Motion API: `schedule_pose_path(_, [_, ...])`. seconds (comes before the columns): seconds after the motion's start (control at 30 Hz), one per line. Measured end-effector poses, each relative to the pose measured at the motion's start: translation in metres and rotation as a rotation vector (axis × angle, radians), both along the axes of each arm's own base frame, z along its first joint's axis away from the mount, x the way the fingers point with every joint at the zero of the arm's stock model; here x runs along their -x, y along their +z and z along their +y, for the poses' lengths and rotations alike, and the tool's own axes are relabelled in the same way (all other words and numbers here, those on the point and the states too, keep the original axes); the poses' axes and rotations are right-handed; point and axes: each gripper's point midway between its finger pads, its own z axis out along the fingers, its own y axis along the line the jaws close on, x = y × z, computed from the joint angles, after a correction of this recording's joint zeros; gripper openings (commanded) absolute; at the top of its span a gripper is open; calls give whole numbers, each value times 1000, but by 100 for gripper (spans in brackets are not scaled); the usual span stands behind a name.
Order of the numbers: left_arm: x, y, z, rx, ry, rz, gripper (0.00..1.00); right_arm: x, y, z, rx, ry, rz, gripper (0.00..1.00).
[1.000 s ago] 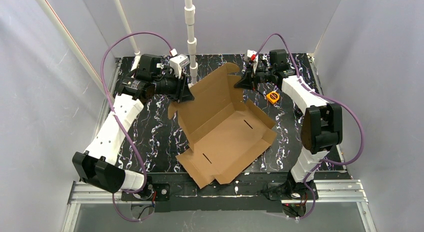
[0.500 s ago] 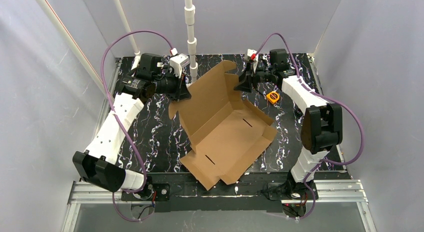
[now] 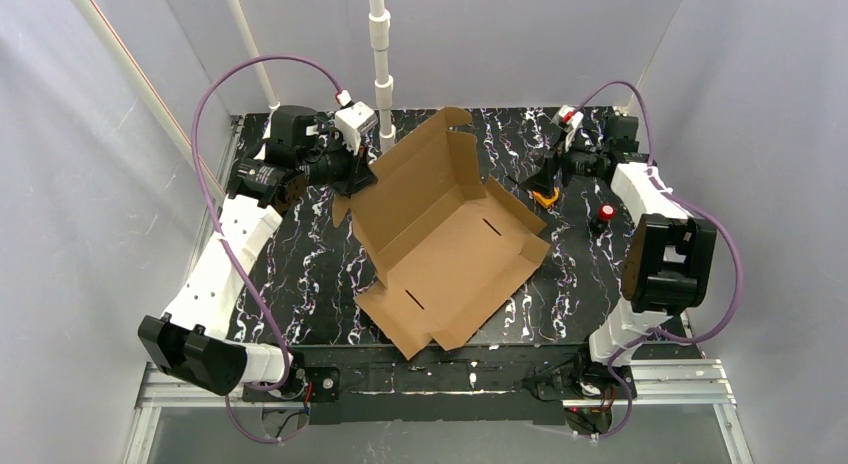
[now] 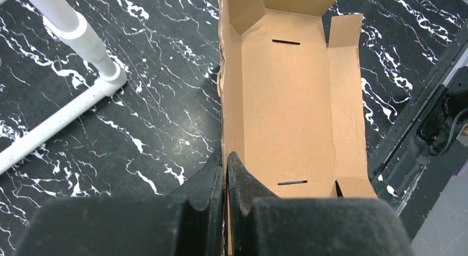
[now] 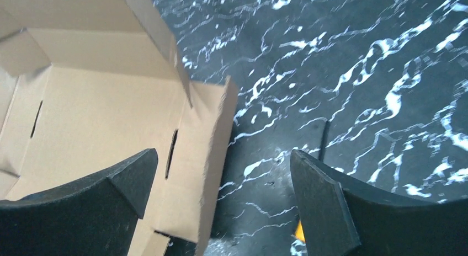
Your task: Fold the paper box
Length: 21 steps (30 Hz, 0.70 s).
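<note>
The paper box (image 3: pixel 445 246) is a brown cardboard blank lying open in the middle of the black marbled table, with its far and left walls raised. My left gripper (image 3: pixel 361 183) is shut on the top edge of the left wall; in the left wrist view the two fingers (image 4: pixel 211 176) pinch the thin cardboard edge, and the box floor (image 4: pixel 287 101) with its slots stretches ahead. My right gripper (image 3: pixel 538 178) stands open to the right of the box, touching nothing. In the right wrist view its jaws (image 5: pixel 221 162) are wide apart, with the box's right flap (image 5: pixel 207 151) below the left finger.
A small orange tape measure (image 3: pixel 546 198) lies just under the right gripper. A small red-topped object (image 3: pixel 605 213) sits beside the right arm. A white pipe post (image 3: pixel 381 84) rises at the back next to the left gripper, and it shows on the left as the pipe (image 4: pixel 83 41) in the left wrist view.
The right gripper opened, let go of the box's far right flap and drew back to the right. The left gripper closed on the left wall, and the box shifted slightly toward the back.
</note>
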Motion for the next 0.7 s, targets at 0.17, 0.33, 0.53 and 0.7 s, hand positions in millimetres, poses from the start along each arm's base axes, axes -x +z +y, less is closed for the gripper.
schedule_pose_path(0.17, [-4,5,-1,1,-7,-35,0,14,-39,6,75,31,91,94])
schedule_pose_path(0.33, [-5,6,-1,-1,-11,-47,0,28,-73,19,140,58,173,75])
schedule_pose_path(0.53, [-4,13,-2,13,-13,-52,0,22,-85,30,201,38,177,21])
schedule_pose_path(0.7, [-4,30,-3,38,1,-59,0,5,-78,28,177,-58,138,1])
